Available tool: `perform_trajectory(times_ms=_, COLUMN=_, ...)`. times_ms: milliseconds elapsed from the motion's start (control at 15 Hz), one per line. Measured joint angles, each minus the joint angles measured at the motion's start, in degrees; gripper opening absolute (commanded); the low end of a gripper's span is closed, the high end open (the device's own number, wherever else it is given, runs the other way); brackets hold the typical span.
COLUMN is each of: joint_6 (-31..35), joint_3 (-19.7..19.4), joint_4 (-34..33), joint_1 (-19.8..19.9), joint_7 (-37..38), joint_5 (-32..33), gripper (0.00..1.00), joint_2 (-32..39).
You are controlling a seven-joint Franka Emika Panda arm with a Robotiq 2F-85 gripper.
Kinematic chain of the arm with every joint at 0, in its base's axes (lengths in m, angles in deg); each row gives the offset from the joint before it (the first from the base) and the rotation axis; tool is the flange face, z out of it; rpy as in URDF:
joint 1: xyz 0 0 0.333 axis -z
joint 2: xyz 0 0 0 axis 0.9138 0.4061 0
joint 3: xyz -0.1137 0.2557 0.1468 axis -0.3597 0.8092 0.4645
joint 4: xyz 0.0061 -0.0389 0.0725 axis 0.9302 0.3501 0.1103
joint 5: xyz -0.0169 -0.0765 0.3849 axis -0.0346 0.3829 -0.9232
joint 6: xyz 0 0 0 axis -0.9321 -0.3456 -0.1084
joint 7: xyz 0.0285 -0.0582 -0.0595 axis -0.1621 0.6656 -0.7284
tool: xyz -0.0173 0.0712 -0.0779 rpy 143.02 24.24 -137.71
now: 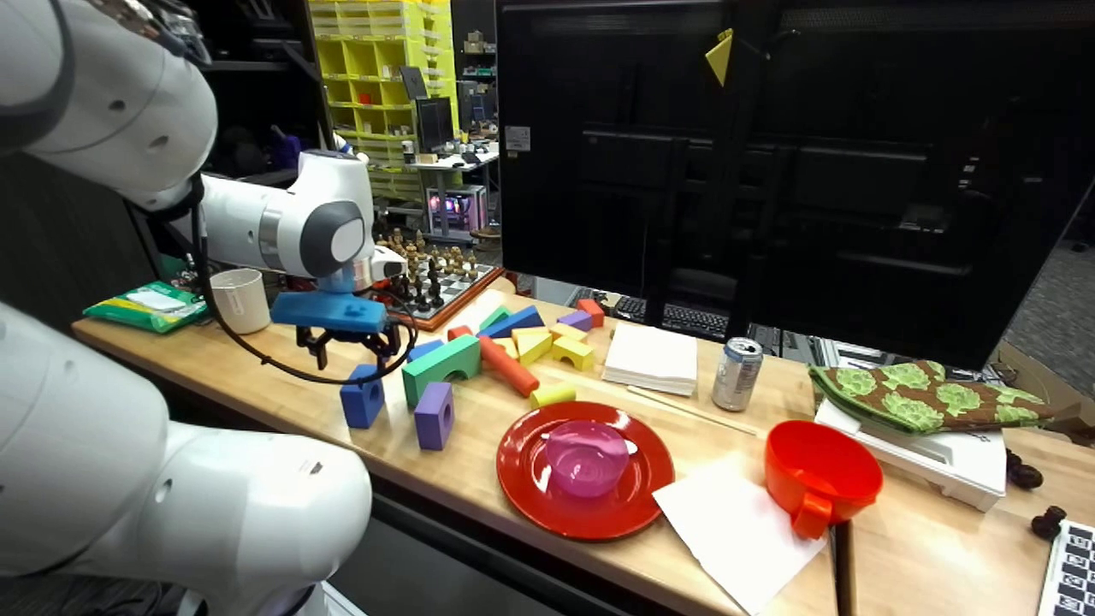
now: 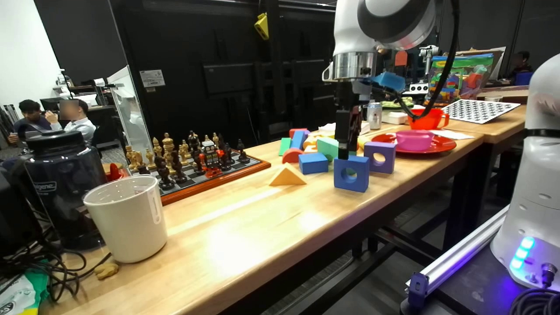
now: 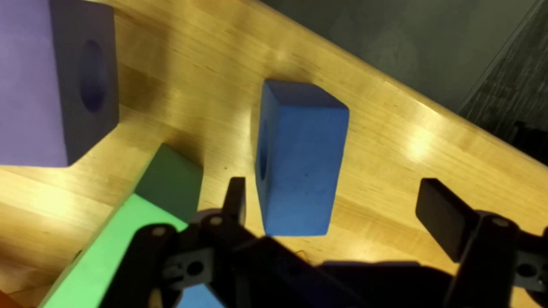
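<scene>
Gripper (image 3: 334,201) spread wide, holding nothing, just above the blue block (image 3: 306,167) (upright on the table (image 3: 385,145), near its edge); the step seems to be lining up, and a grip would call for centring, then lowering; the wrist (image 2: 354,65) points straight down; a green block (image 3: 117,239) and purple block (image 3: 47,85) stand near, a red plate (image 1: 582,518) well apart.

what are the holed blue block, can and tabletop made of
Holed blue block: maybe painted wood or foam, matte, evenly coloured. Can: probably aluminium, shiny silvery rim. Tabletop: apparently varnished wood, with visible grain and glossy glare.
</scene>
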State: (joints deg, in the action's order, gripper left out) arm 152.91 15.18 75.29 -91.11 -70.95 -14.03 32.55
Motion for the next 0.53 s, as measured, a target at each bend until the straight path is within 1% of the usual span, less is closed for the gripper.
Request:
perform_trajectory(times_ms=333, joint_6=1.2, joint_3=-1.8, joint_4=0.0, joint_1=0.4, joint_7=-1.9, joint_5=-1.0, gripper=1.00, joint_2=2.4)
perform_trajectory(times_ms=400, joint_6=1.5, joint_3=-2.1, joint_4=0.0, joint_1=0.5, joint_7=-2.5, joint_5=-1.4, gripper=0.97, joint_2=3.0)
perform_trajectory(times_ms=467, joint_6=1.8, joint_3=-2.3, joint_4=0.0, joint_1=0.5, joint_7=-3.1, joint_5=-1.9, gripper=0.86, joint_2=3.6)
perform_trajectory(times_ms=533, joint_6=2.1, joint_3=-2.5, joint_4=0.0, joint_1=0.6, joint_7=-3.6, joint_5=-2.3, gripper=0.72, joint_2=4.1)
